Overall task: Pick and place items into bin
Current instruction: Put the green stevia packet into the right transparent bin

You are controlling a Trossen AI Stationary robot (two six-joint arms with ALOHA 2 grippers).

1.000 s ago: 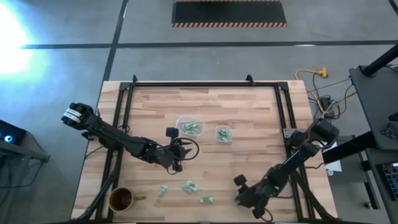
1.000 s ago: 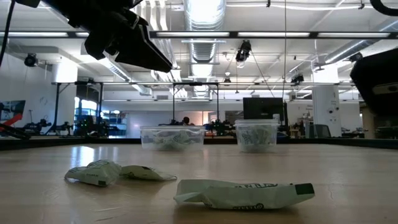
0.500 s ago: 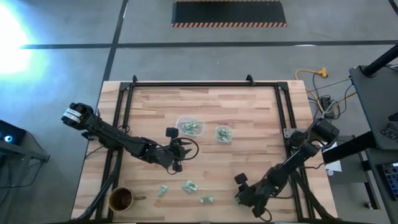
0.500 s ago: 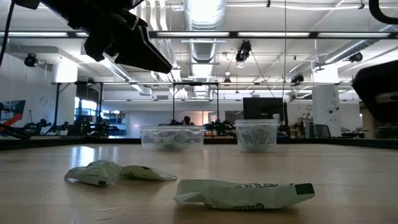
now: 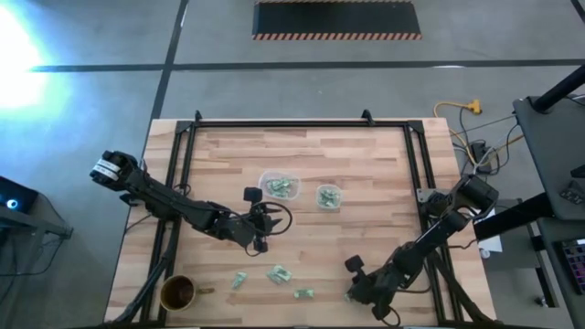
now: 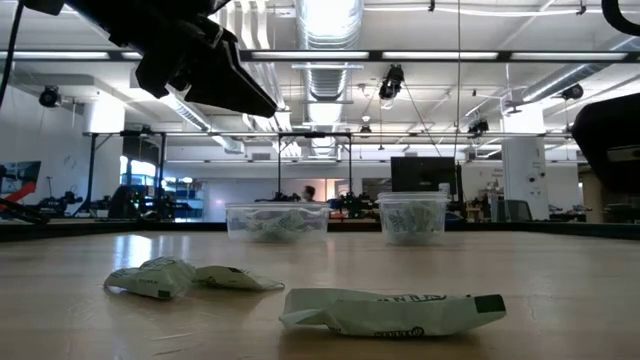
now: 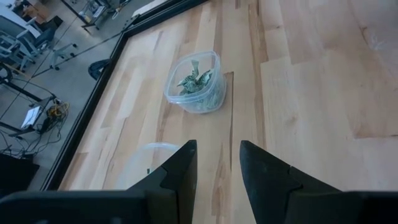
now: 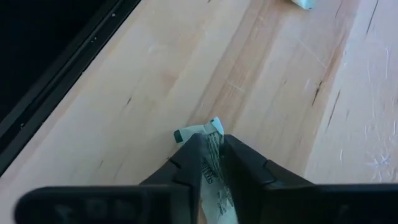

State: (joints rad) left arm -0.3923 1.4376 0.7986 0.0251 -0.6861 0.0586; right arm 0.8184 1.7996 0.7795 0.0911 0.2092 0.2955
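Down at the table's near right corner, right gripper [image 8: 213,155] pinching a small green-and-white crinkled wrapped piece [image 8: 211,138], long axis along the fingers. Two clear plastic bins [image 5: 279,186] up mid-table, well away, both holding pieces. Three loose ones [image 5: 279,274] near the front. Left gripper [image 7: 217,165] nearer the bins, fingers slightly parted, empty.

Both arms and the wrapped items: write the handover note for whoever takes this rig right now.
Right claw: shut on one wrapped item, low at the table's near right corner.
Left claw: open, empty, hanging mid-table near the bins.
Done: green-and-white items already lie in the wide clear bin and the small clear bin.
Left: three loose items on the near edge of the table, plus the one in the right claw. The brown cup is not part of the job.
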